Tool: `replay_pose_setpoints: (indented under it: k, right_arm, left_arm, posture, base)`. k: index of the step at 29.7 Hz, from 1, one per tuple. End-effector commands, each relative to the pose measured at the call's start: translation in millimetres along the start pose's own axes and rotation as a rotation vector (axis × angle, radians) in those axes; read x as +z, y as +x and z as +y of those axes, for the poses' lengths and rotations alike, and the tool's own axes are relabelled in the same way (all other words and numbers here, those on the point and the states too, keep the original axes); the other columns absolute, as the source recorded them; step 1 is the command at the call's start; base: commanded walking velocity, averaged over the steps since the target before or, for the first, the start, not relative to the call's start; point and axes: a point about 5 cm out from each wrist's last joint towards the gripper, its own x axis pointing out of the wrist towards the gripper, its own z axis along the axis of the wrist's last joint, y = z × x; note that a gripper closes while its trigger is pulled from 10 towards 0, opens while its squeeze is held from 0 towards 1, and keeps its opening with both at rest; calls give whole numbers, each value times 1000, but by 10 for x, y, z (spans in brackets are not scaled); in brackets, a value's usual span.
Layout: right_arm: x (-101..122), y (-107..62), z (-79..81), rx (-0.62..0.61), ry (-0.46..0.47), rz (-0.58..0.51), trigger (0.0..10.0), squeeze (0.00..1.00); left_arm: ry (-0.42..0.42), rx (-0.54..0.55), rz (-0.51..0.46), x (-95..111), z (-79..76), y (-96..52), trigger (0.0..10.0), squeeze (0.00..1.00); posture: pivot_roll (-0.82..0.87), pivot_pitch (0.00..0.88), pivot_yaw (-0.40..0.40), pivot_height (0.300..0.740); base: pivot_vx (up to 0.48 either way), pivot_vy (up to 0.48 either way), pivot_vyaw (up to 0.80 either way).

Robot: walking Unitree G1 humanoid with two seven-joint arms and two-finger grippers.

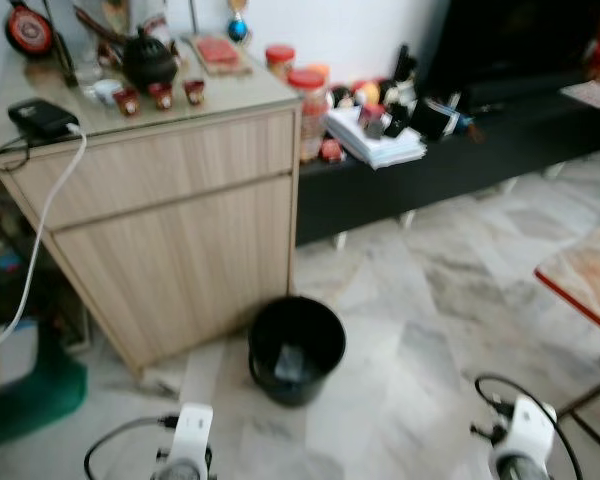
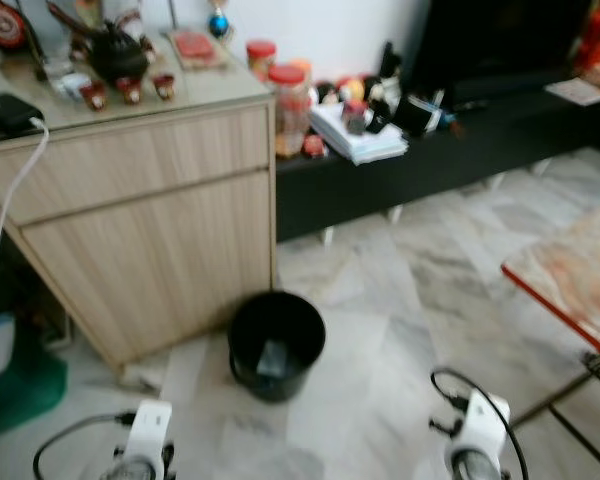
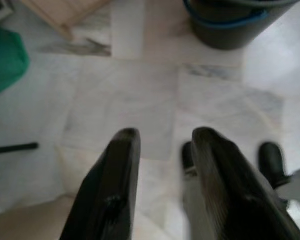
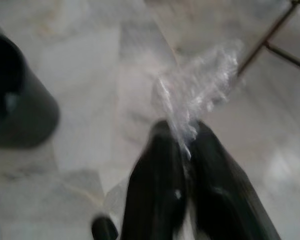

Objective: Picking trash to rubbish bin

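I see a black rubbish bin (image 1: 296, 348) on the pale marble floor (image 1: 430, 300), right beside the corner of a light wooden cabinet (image 1: 170, 220). Something small and pale lies inside the bin, but it is too blurry for me to name.

In the right wrist view, my right gripper (image 4: 182, 145) has its jaws pressed together on a scrap of clear crinkly plastic (image 4: 200, 85). The plastic sticks up from between the two black fingers (image 4: 155, 190). The bin shows dark at the side of this view, a little way off from the plastic.

In the left wrist view, my left gripper (image 3: 162, 145) hangs over bare floor with its jaws spread apart and nothing between them. The bin stands farther off, ahead of the fingers.

On top of the cabinet I see a black teapot (image 1: 148, 60) and small red cups (image 1: 161, 95). A white cable (image 1: 40, 250) hangs down the cabinet's side. A low black shelf (image 1: 460, 150) runs along the wall with papers (image 1: 375, 140) and jars (image 1: 306, 95) on it. A red-edged desk (image 1: 590, 280) pokes in on my right side.
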Motion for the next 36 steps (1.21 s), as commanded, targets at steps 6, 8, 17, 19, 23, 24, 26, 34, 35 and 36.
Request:
replay_pose_setpoints:
  k: [6, 8, 17, 19, 23, 24, 26, 34, 35, 36]
  right_arm:
    - [84, 25, 48, 3, 10, -17, 10000, 0]
    - [93, 27, 53, 5, 3, -19, 10000, 0]
    - [129, 35, 67, 14, -11, -31, 10000, 0]
    - [153, 42, 71, 9, 23, -34, 10000, 0]
    - [172, 46, 73, 11, 30, -40, 10000, 0]
    - [188, 49, 77, 13, 33, -45, 10000, 0]
    - [209, 53, 85, 15, 37, -53, 10000, 0]
    - [255, 65, 99, 19, 61, -56, 10000, 0]
    - [272, 67, 102, 21, 38, -66, 10000, 0]
    - [276, 67, 104, 23, 36, -68, 10000, 0]
  left_arm:
    - [5, 11, -1, 14, 46, 6, 10000, 0]
    - [4, 12, 0, 13, 45, 6, 10000, 0]
    - [3, 11, 1, 9, 39, 5, 10000, 0]
    - [3, 12, 1, 8, 42, 5, 10000, 0]
    - [3, 13, 1, 9, 44, 5, 10000, 0]
    - [3, 13, 1, 10, 44, 6, 10000, 0]
    - [4, 12, 1, 9, 44, 5, 10000, 0]
    - [9, 10, 0, 8, 42, 5, 10000, 0]
    - [10, 9, 0, 8, 43, 5, 10000, 0]
    - [10, 9, 0, 8, 44, 5, 10000, 0]
  posture:
    - [-98, 50, -83, 740]
    - [-97, 50, -84, 740]
    - [-97, 50, -85, 740]
    - [-97, 50, -85, 740]
    - [-96, 51, -85, 740]
    - [-96, 51, -85, 740]
    - [-98, 48, -81, 740]
    - [-98, 39, -79, 740]
    - [-98, 39, -79, 740]
    - [-98, 39, -79, 740]
  base:
    - [319, 0, 0]
    - [319, 0, 0]
    - [318, 0, 378]
    - [319, 0, 0]
    - [317, 0, 0]
    - [319, 0, 0]
    - [315, 0, 0]
    - [319, 0, -200]
    - [446, 0, 0]
    - [319, 0, 0]
